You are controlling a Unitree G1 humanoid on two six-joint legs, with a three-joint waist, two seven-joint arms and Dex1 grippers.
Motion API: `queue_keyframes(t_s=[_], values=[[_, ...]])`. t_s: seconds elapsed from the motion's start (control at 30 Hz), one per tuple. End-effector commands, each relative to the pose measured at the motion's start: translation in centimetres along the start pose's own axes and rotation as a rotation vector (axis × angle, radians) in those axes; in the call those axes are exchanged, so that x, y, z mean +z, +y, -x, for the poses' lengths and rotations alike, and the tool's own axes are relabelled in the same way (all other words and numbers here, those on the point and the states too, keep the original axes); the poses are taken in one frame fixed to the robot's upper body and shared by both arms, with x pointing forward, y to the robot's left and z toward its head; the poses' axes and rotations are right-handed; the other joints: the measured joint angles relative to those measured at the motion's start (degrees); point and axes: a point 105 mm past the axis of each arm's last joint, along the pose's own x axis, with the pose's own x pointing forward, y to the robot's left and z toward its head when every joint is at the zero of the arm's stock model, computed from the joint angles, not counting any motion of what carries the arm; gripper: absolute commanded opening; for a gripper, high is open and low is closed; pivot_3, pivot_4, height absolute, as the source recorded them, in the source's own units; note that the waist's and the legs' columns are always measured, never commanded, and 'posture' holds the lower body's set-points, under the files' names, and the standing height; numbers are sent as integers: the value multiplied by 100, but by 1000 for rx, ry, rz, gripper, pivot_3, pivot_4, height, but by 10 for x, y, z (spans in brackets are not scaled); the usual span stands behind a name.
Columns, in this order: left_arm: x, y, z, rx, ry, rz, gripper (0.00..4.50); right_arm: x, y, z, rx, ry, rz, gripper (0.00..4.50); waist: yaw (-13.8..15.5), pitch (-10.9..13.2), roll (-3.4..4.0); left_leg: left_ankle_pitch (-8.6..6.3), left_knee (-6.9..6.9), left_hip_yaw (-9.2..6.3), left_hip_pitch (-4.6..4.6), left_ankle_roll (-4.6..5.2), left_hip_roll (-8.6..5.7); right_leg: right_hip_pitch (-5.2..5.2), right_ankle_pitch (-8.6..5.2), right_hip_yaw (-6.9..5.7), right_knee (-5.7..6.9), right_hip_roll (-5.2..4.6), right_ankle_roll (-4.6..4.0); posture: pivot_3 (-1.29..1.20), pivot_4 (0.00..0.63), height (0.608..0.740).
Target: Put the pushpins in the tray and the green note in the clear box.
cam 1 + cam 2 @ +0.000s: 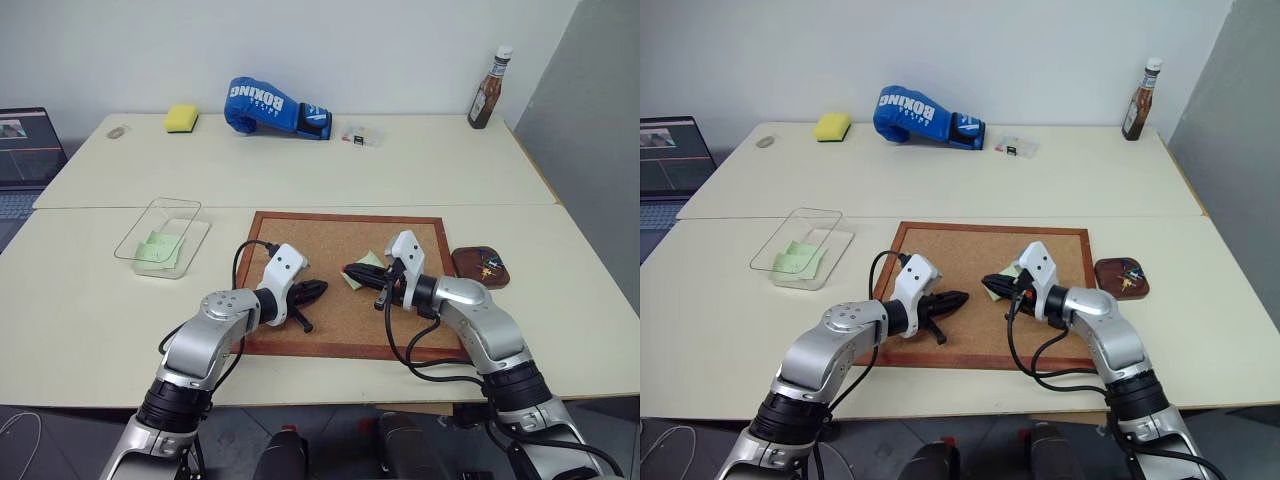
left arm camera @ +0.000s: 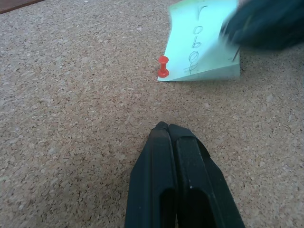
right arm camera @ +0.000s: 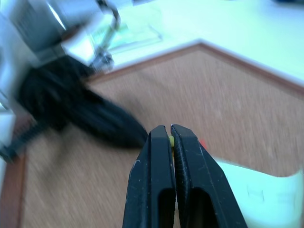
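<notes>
The green note [image 2: 202, 45], with handwriting on it, lies on the cork board, and a red pushpin [image 2: 163, 66] stands at its corner. My right gripper [image 1: 347, 270] hovers just over the note's edge. It is shut, with a small yellow pin head pinched between its tips [image 3: 170, 139]. My left gripper [image 1: 322, 290] hovers shut and empty over the cork, pointing at the note from a short way off. The dark reddish tray [image 1: 468, 262] sits off the board's right edge with several pins in it. The clear box [image 1: 165, 232] stands left of the board with green paper inside.
The wood-framed cork board [image 1: 300, 240] lies in front of me. Along the far table edge are a yellow sponge [image 1: 181, 119], a blue boxing glove [image 1: 265, 105], a small clear case [image 1: 361, 134] and a sauce bottle [image 1: 486, 92]. A laptop [image 1: 25, 155] sits at far left.
</notes>
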Motion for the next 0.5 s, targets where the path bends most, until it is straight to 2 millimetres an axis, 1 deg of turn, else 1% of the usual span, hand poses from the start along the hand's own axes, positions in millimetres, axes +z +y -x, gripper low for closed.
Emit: queue_keyframes(t_s=[0.03, 0.1, 0.17, 0.23, 0.3, 0.33, 0.37, 0.5], values=[[-36, -6, -4, -15, 137, 64, 0, 18, -5, 5, -31, -51, 8, 21, 6, 0, 0, 0, 0, 1, 0, 0, 0, 0, 0, 0, -1, 0, -1, 0, 150, 740], [-36, -5, -4, -16, 137, 64, 0, 19, -8, 8, -47, -52, 7, 21, 10, 0, 0, 0, 0, 1, 0, 0, -1, 0, 0, 0, -1, -1, -1, 0, 150, 740], [-36, -6, -3, -18, 138, 62, 0, 22, -16, 14, -93, -54, 18, 21, 12, 0, 0, 0, 0, 0, 0, 0, -1, 0, -1, 0, 0, -1, -1, 0, 150, 740], [-36, -6, -3, -18, 138, 62, 0, 26, -32, 24, -196, -55, 32, 21, 17, 0, 0, 0, 0, 0, 0, 0, -1, 0, 0, 0, 0, -1, -1, 0, 150, 740], [-36, -6, -3, -17, 138, 63, 0, 30, -50, 42, -315, -57, 38, 21, 25, 0, 0, 0, 0, 1, -1, 0, -1, 0, -1, 1, -1, -1, -1, 0, 150, 740], [-37, -6, -2, -17, 139, 63, 0, 29, -62, 53, -393, -41, 42, 21, 26, 0, 0, 0, 0, 2, -3, 0, -1, 0, -1, 1, -1, -1, -1, 0, 150, 740], [-37, -7, -2, -17, 139, 63, 0, 28, -69, 60, -445, -29, 44, 21, 29, 0, 0, 0, 0, 2, -3, 0, -1, 0, -1, 1, -2, -1, -2, 0, 150, 740], [-38, -7, -2, -18, 141, 64, 0, 16, -102, 109, -714, 65, 43, 21, 37, 0, 0, -1, -2, 2, -4, 0, -1, -1, -2, 1, -4, -1, -3, 0, 150, 740]])
